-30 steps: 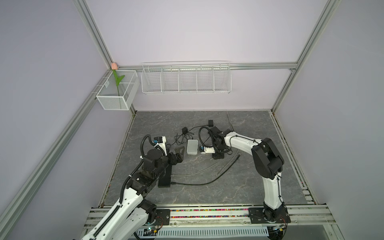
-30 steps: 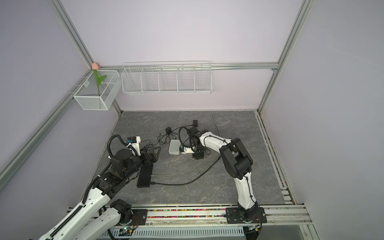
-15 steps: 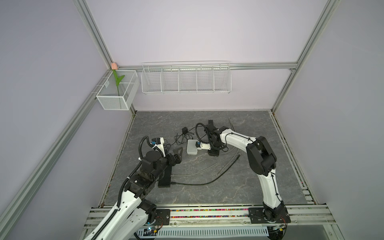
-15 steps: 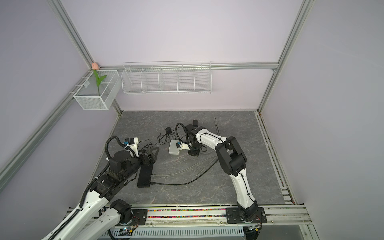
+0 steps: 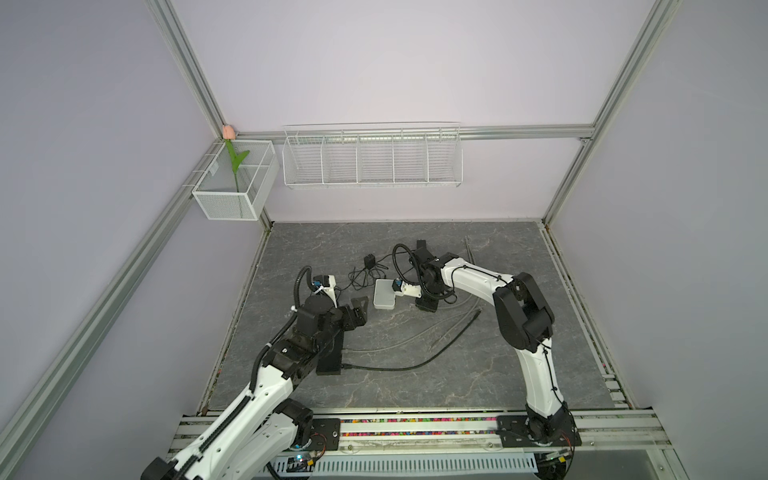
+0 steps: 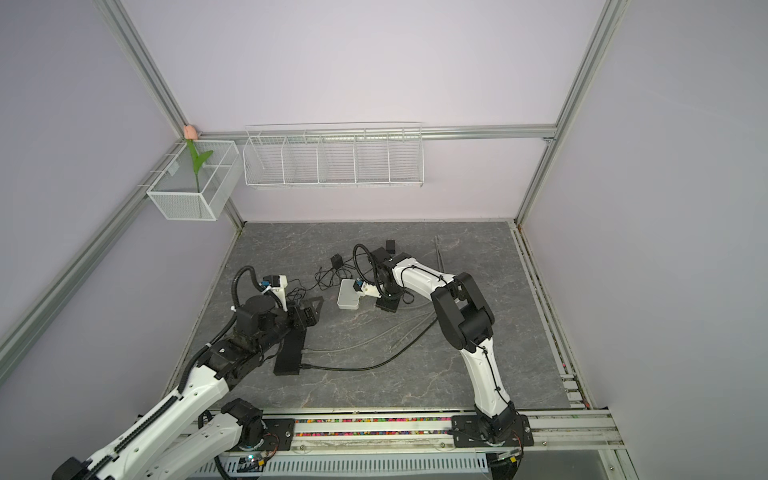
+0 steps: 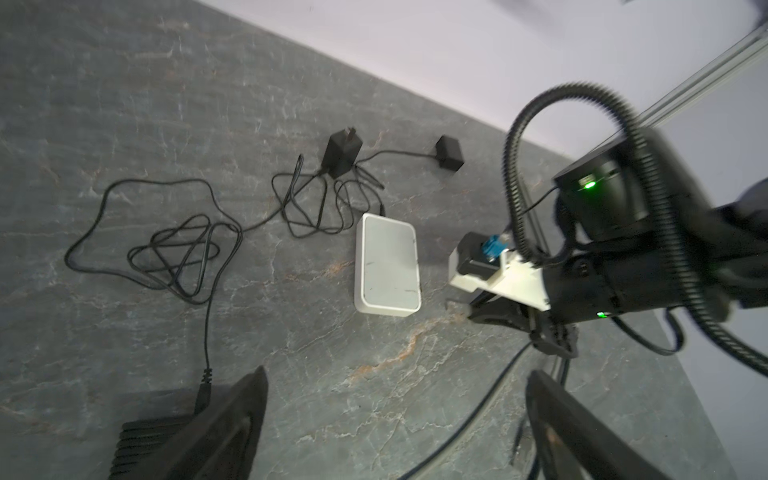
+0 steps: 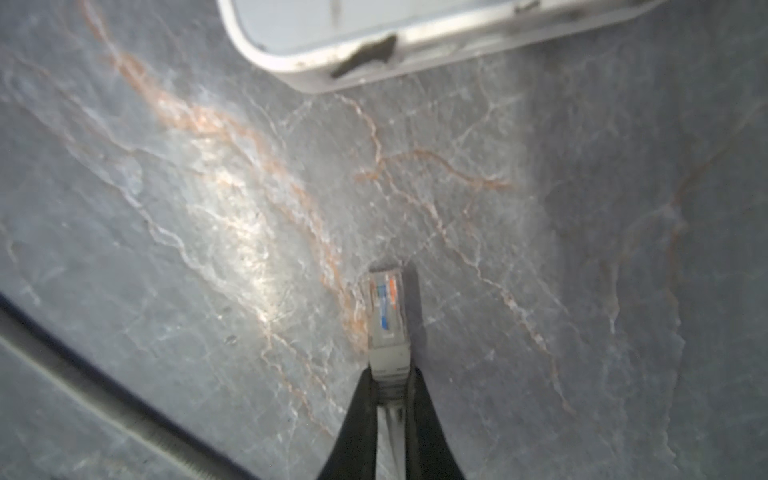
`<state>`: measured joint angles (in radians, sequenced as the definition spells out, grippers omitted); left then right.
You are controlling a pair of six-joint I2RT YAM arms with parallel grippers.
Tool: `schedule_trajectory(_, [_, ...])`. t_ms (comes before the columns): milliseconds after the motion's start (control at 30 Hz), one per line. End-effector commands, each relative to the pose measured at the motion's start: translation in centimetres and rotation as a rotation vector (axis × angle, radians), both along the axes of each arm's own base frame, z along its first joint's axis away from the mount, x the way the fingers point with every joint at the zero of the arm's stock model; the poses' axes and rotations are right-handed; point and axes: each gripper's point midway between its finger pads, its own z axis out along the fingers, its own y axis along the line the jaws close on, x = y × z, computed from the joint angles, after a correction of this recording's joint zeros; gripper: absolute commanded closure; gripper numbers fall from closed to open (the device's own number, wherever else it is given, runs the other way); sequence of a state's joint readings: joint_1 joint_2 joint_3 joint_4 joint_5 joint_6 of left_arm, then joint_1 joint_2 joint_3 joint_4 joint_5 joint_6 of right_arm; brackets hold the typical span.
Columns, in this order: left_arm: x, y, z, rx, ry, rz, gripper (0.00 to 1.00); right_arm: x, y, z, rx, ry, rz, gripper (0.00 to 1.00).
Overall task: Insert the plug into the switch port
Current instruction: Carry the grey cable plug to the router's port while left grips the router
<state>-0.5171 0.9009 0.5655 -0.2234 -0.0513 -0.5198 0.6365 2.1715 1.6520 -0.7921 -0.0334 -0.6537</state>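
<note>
Two arms on this rig, so going left to right: the left tool (image 7: pixel 397 374) hangs with its jaws spread wide and nothing in them, above the surface (image 5: pixel 457 374) near a black box (image 5: pixel 330 353), looking over at the action. Past a tangle of thin black cord and a power adapter (image 7: pixel 340 158) sits the white switch (image 5: pixel 384 294), flat on the surface and well apart from the left tool. Just to its right, the right tool (image 8: pixel 390 382) is pinching the plug (image 8: pixel 388 311) by its rear boot, clear nose sticking out front and aimed at the switch's edge with a gap of bare surface between them. Honestly I can't make out the ports from any angle, just a dark notch on the rim. My take on doing this step well: square the plug's nose to the port face before pushing, keep it level, and go in slow and straight. The switch looks light, so it'll probably skate away when pushed; bracing its far side with that free left tool seems smart.
</note>
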Motion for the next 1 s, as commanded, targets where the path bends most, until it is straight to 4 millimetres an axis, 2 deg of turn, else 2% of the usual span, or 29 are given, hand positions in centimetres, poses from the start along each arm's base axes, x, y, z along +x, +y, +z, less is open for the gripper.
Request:
schedule_trajectory(0, [1.4,-0.5,-1.3,0.044,0.052,0.003,0.07,1.2,-0.6,0.9,0.018,-0.041,-0.062,0.93])
schedule_trajectory(67, [2.5,-0.9,-2.0,0.061,0.07,0.002,0.11,1.3,-0.4,1.1,0.026,-0.037,-0.064,0.93])
schedule_trajectory(200, [4.4,-2.1,-2.6,0.057,0.086,-0.021,0.13,1.6,-0.2,1.1,0.034,-0.042,-0.069,0.93])
schedule_trajectory(533, [10.3,-3.8,-6.0,0.019,0.224,-0.031,0.25,4.3,0.7,2.4,0.073,-0.011,-0.232,0.92])
schedule_trajectory(667, [12.3,-5.0,-7.5,0.039,0.3,-0.059,0.28,4.9,1.3,3.0,0.108,0.005,-0.232,0.93])
schedule_trajectory(800, [13.7,-5.8,-8.6,0.033,0.329,-0.063,0.3,5.2,1.5,3.3,0.123,-0.004,-0.191,0.93])
schedule_trajectory(867, [14.3,-5.7,-9.1,0.046,0.341,-0.056,0.31,4.4,1.7,3.3,0.126,-0.002,-0.115,0.93])
schedule_trajectory(967, [14.6,-5.7,-9.7,0.06,0.349,-0.049,0.32,4.9,1.2,3.6,0.105,-0.053,-0.128,0.93])
